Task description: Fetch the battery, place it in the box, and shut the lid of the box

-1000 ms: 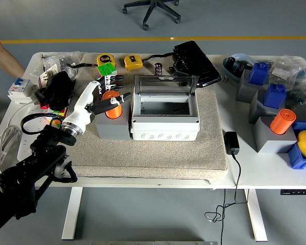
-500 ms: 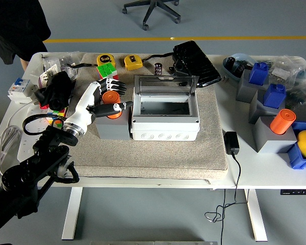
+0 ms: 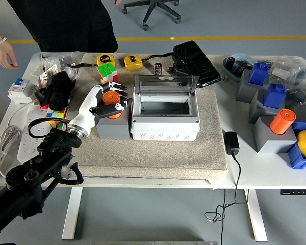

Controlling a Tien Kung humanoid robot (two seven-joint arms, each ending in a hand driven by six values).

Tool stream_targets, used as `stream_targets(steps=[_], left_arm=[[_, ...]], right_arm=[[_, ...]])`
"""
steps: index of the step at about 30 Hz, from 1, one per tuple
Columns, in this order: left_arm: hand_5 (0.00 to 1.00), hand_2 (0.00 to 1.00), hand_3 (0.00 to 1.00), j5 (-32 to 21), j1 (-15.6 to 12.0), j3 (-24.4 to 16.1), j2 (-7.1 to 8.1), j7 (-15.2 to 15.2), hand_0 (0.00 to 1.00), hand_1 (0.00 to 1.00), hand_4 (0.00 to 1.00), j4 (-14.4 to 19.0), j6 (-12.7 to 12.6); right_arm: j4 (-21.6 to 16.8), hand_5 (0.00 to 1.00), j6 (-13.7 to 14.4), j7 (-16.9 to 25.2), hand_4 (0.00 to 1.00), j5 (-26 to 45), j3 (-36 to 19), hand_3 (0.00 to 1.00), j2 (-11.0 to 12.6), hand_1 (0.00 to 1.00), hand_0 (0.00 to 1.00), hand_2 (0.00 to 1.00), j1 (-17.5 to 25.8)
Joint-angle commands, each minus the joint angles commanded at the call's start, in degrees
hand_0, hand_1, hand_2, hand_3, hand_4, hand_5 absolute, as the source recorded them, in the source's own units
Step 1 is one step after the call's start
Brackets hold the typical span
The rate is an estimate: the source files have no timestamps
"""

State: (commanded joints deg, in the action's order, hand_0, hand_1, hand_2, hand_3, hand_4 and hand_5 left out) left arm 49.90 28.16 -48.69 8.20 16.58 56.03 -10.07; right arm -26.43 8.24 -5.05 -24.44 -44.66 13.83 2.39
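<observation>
We see the left hand (image 3: 103, 100) reaching in from the lower left, its fingers (image 3: 118, 93) curled around the orange battery (image 3: 111, 103), which stands upright in a grey holder (image 3: 113, 125) just left of the box (image 3: 165, 116). The box sits on a beige mat (image 3: 158, 153) on the desk (image 3: 265, 168), its clear lid (image 3: 166, 83) raised. At the far side a person (image 3: 66, 23) stands with a hand (image 3: 6, 53) above the desk's left end.

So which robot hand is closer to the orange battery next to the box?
The left. The left hand is right at the orange battery, fingers around it on the grey block. The right hand isn't in the picture at all.
</observation>
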Motion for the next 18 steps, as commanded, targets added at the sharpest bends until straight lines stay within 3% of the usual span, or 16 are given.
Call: stream_targets(steps=[5, 6, 11, 12, 17, 18], left_arm=[[0.002, 0.455, 0.460, -0.65, 0.14, 0.01, -0.19, 0.22, 0.452, 0.437, 0.772, -0.25, -0.17], [0.002, 0.361, 0.379, -0.84, 0.26, 0.09, -0.24, 0.21, 0.388, 0.375, 0.758, -0.42, -0.16], [0.002, 0.361, 0.379, -0.92, 0.56, 0.31, -0.67, 0.38, 0.388, 0.375, 0.758, -1.15, -0.88], [0.002, 0.222, 0.238, -0.99, 0.59, 0.32, -0.77, 0.41, 0.268, 0.266, 0.216, -1.29, -0.98], [0.002, 0.222, 0.238, -1.37, 0.72, 0.50, -1.01, 0.58, 0.268, 0.266, 0.216, -1.52, -1.18], [0.002, 0.154, 0.187, -1.34, 0.77, 0.51, -1.07, 0.59, 0.213, 0.170, 0.002, -1.56, -1.15]], right_arm=[[-0.01, 0.543, -0.01, 0.02, 0.990, 0.02, 0.05, 0.588, -0.08, 0.639, 0.625, 0.662, 0.09], [0.00, 0.543, -0.02, 0.02, 0.991, 0.04, 0.03, 0.587, -0.11, 0.639, 0.624, 0.662, 0.08], [0.04, 0.543, 0.00, 0.00, 0.991, 0.02, -0.41, 0.587, -0.24, 0.639, 0.624, 0.662, 0.14], [0.05, 0.542, 0.01, 0.00, 0.990, 0.01, -0.55, 0.587, -0.26, 0.639, 0.624, 0.662, 0.16], [0.06, 0.542, 0.02, -0.02, 0.990, -0.02, -0.87, 0.587, -0.30, 0.639, 0.624, 0.662, 0.19], [0.05, 0.542, 0.02, -0.01, 0.992, -0.02, -0.90, 0.588, -0.32, 0.639, 0.623, 0.662, 0.19]])
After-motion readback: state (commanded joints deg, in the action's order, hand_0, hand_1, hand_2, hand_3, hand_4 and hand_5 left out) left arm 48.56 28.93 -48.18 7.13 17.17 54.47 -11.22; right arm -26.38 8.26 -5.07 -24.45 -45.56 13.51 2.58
